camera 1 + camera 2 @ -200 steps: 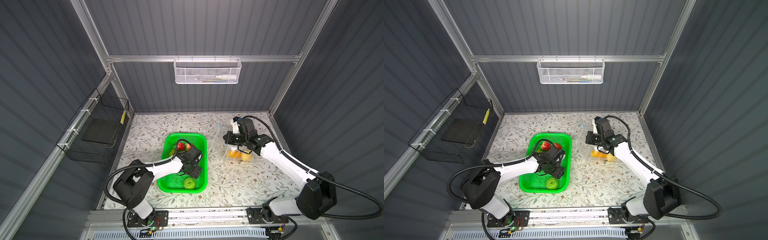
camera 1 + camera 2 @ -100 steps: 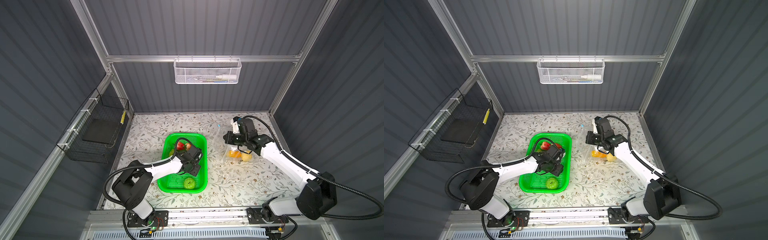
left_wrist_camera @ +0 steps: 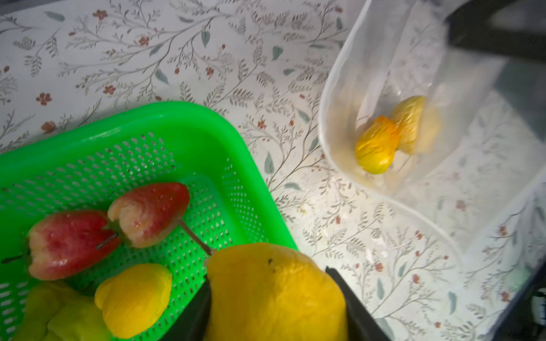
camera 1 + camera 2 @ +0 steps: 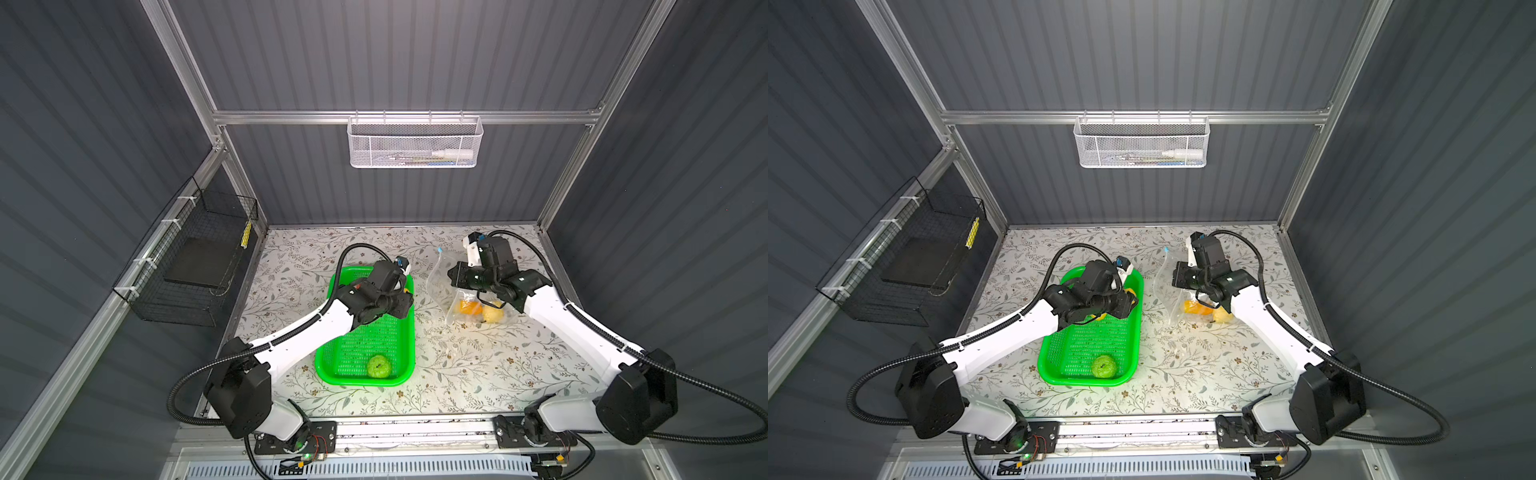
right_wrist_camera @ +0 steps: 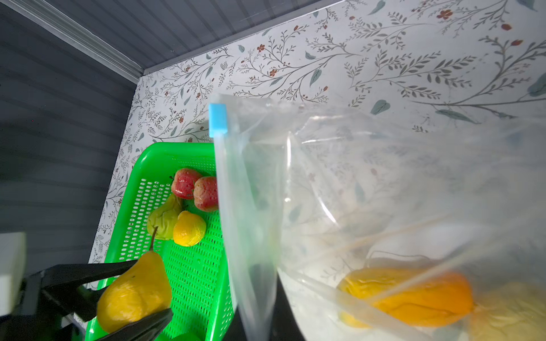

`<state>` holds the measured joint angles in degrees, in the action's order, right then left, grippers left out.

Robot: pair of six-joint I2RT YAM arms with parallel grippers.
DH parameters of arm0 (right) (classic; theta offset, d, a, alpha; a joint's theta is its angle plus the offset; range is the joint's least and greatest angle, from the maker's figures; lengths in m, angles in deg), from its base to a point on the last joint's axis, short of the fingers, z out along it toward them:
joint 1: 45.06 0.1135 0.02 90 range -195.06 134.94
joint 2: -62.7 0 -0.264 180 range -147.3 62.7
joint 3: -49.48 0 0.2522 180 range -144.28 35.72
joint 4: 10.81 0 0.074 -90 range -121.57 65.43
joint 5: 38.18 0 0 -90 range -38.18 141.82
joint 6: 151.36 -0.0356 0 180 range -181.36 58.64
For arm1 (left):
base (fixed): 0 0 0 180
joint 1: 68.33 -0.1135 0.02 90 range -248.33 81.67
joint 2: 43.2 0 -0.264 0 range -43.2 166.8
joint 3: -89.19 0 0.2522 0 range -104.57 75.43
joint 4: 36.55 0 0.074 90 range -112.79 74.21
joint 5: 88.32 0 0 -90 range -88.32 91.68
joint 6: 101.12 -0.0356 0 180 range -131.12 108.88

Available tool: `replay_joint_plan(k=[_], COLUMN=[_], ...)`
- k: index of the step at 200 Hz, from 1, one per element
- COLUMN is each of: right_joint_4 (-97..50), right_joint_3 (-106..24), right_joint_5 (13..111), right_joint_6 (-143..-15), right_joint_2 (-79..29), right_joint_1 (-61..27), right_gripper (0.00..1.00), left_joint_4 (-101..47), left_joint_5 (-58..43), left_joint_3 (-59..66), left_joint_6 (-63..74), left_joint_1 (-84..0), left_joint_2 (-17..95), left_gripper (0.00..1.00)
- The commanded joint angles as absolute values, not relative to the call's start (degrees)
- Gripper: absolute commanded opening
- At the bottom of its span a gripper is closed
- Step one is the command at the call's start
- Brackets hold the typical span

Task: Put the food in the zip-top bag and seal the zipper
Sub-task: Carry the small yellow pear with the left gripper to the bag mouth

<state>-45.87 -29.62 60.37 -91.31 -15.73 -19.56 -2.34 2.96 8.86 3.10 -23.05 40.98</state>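
My left gripper (image 3: 271,277) grips a yellow pear-shaped fruit (image 3: 274,298), held over the far right corner of the green basket (image 4: 365,380); the same fruit (image 5: 134,292) shows in the right wrist view. Two red apples (image 3: 68,242) (image 3: 150,212), a small yellow fruit (image 3: 134,298) and a green bumpy ball (image 4: 378,365) lie in the basket. The zip-top bag (image 4: 440,282) stands right of the basket with its mouth held open. My right gripper (image 4: 455,276) is shut on its mouth edge. Its blue slider (image 5: 217,119) sits at the zipper's far end. Orange and pale yellow fruits (image 4: 469,307) lie inside.
A yellow-green fruit (image 5: 165,217) lies beside the apples. A white mesh basket (image 4: 415,143) hangs on the back wall and a black wire basket (image 4: 199,257) on the left wall. Floral table surface (image 4: 478,365) lies between basket and bag.
My left gripper has closed on the yellow pear-shaped fruit and carried it up and toward the basket's far right corner. The right arm and bag have not moved.
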Motion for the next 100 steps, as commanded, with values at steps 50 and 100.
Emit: replay_joint_plan(k=[50, 100], right_joint_4=[-45.9, -45.2], right_joint_3=[-30.0, -29.7], right_joint_5=[60.5, 61.1], right_joint_6=[-91.2, -91.6], right_joint_2=[-14.8, -14.8], right_joint_1=[-19.8, -19.8], right_gripper=[0.09, 0.09], left_joint_4=[-21.2, -27.3], left_joint_5=[-10.4, -14.3], left_joint_3=[9.6, 7.7], left_joint_6=[7.2, 8.6], left_joint_1=[-23.4, -23.4], left_joint_2=[38.6, 44.3], left_gripper=[0.55, 0.56])
